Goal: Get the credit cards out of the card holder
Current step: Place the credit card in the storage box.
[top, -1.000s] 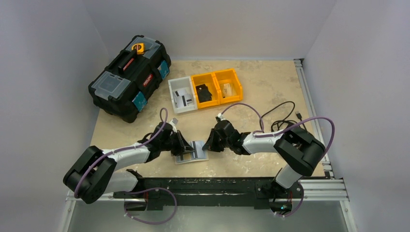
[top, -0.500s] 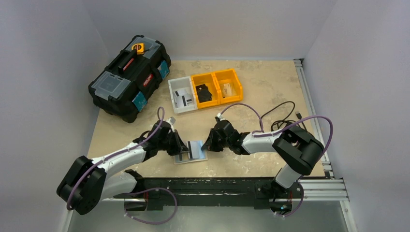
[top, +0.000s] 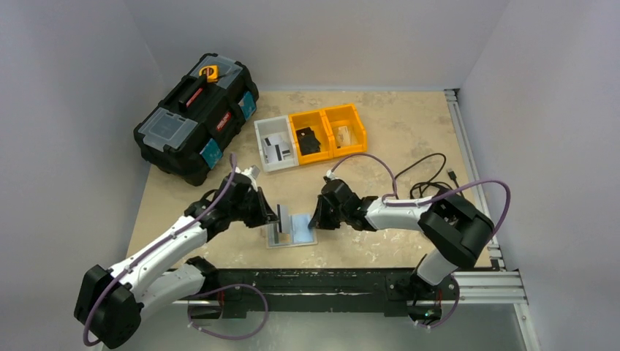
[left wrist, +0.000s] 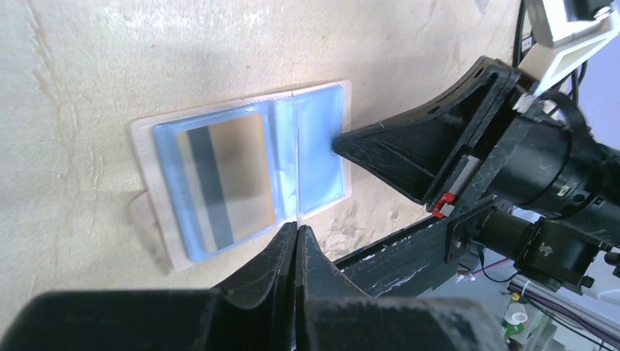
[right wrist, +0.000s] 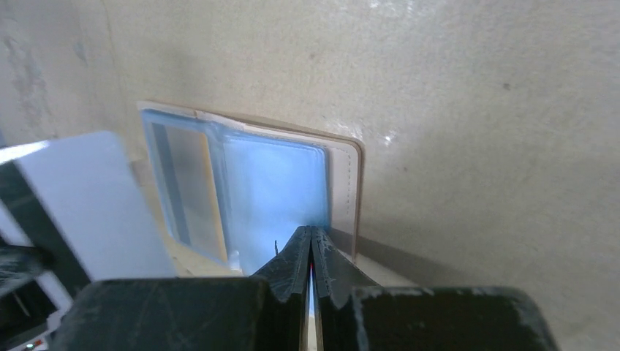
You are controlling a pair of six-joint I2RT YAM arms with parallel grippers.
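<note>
Left arm is stretching long from the bottom-left corner of the top view toward frame center. Left gripper (top: 273, 214) is hanging just over the card holder (top: 300, 232), fingers clamping a credit card (right wrist: 88, 197) that is standing on edge above the holder's fold. Right arm is coming in from the lower right. Right gripper (top: 316, 219) is pointing toward frame left, fingers squeezed together, tips touching the holder's pocket on the right side of the top view. Can't tell whether they're pinching the plastic or just pressing. Holder is lying open and flat on the table (top: 380, 139), low center of the top view, between the two grippers. A second card (left wrist: 227, 183) with a dark stripe is sitting in the other pocket. Left wrist view is showing the held card only edge-on, as a thin line. Right wrist view is cutting it off at the left frame edge. Card print is too small to read. Can't tell through the blue film whether the pocket under the right gripper is holding anything.
</note>
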